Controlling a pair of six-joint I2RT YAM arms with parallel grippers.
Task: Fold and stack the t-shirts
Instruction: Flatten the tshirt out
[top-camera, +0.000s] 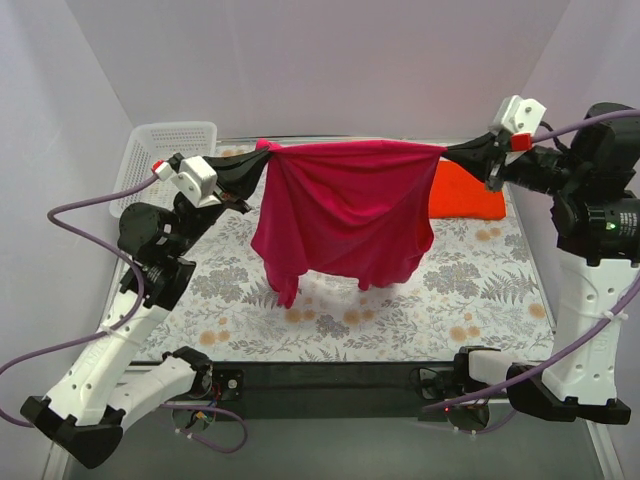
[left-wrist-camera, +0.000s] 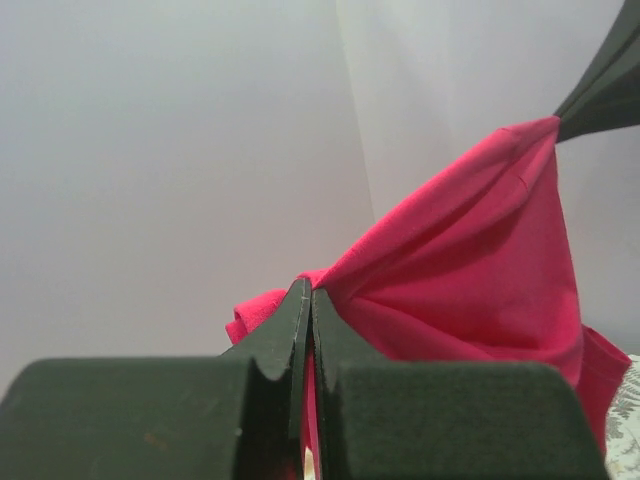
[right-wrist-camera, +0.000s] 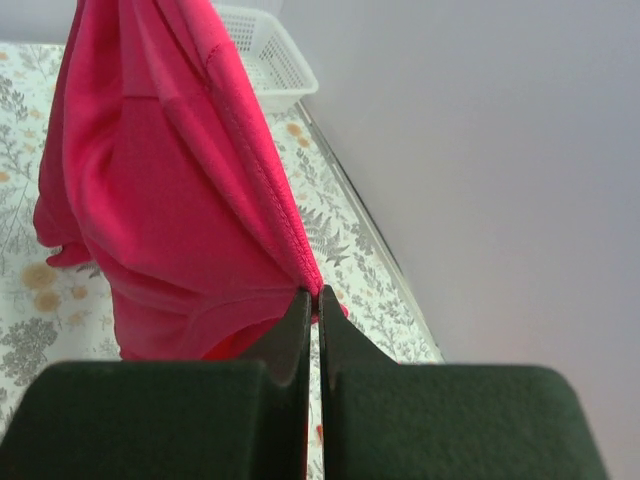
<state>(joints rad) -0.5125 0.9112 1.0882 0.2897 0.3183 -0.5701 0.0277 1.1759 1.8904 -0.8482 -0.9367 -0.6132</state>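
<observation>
My left gripper (top-camera: 262, 150) is clamped on one top corner of the pink shirt (top-camera: 345, 210), and my right gripper (top-camera: 447, 152) is clamped on the other. The top edge is pulled into a nearly straight line between them, above the floral mat (top-camera: 480, 285). In the left wrist view my left gripper (left-wrist-camera: 305, 292) has its fingers pressed together with a bunch of the pink shirt (left-wrist-camera: 470, 280) pinched between them, and the dark tip of my right gripper (left-wrist-camera: 600, 90) holds the far corner at the upper right. In the right wrist view my right gripper (right-wrist-camera: 310, 296) is likewise closed on a seamed edge of the pink shirt (right-wrist-camera: 170, 200), which hangs away from it in deep folds over the mat (right-wrist-camera: 350, 240). The cloth drapes down with its lowest point at the left side; I cannot tell whether that point touches the mat. The orange shirt (top-camera: 465, 192) lies flat in a compact shape on the mat at the back right, just beyond my right gripper and partly hidden by the pink shirt. The white basket (top-camera: 165, 140) sits at the back left corner behind my left arm; what shows of its inside is white lattice, and neither shirt is in it. It also appears in the right wrist view (right-wrist-camera: 270, 55), past the hanging cloth.
</observation>
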